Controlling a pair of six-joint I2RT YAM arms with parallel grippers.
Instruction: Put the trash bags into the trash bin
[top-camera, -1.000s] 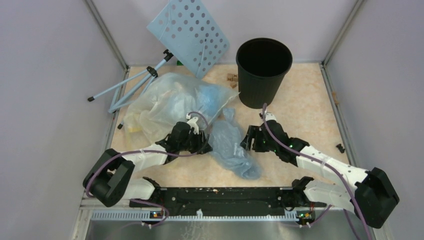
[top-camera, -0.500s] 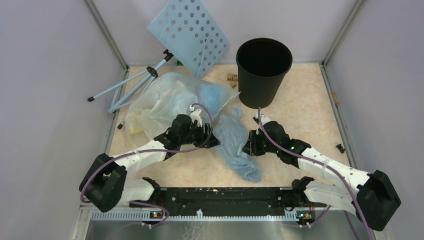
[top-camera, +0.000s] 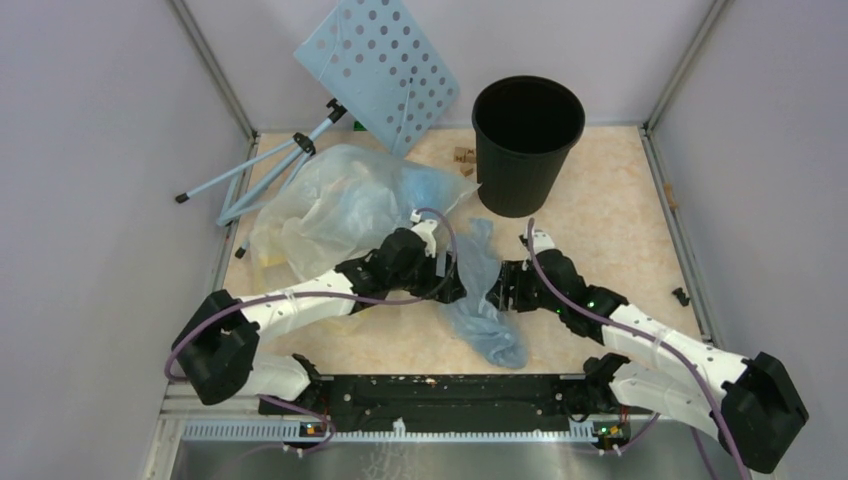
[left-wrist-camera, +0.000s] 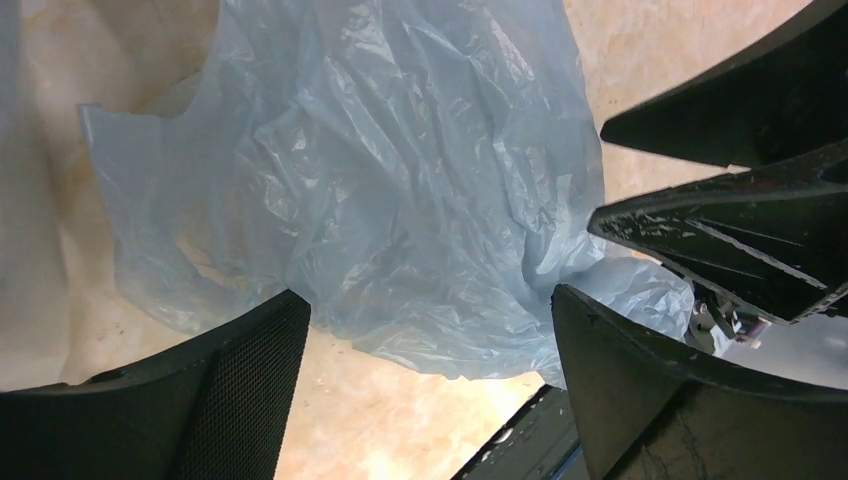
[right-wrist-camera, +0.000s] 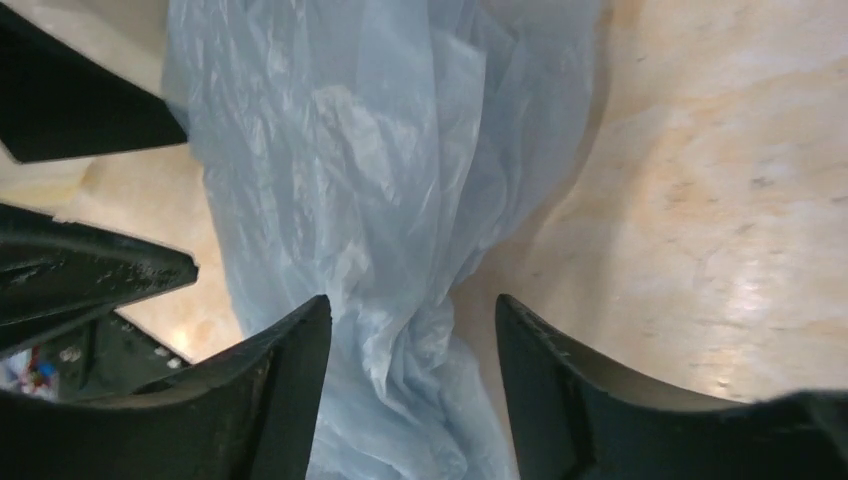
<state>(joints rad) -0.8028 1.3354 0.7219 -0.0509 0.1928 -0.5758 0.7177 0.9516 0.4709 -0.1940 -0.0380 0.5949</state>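
- Top external: bag (top-camera: 490, 330) lies crumpled on table (top-camera: 610, 230) between the 2 grippers, its far end near bin (top-camera: 527, 140).
- Left gripper (left-wrist-camera: 425, 300): jaws wide apart above the bag, not clamping it.
- Right gripper (right-wrist-camera: 410, 300): jaws apart, film bunched between them, not pinched.

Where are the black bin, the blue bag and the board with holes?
Trash bin (top-camera: 515, 175): top view, on its outer wall.
Trash bag (top-camera: 492, 337): top view, on its lower end.
Perforated panel (top-camera: 375, 60): top view, on its middle.
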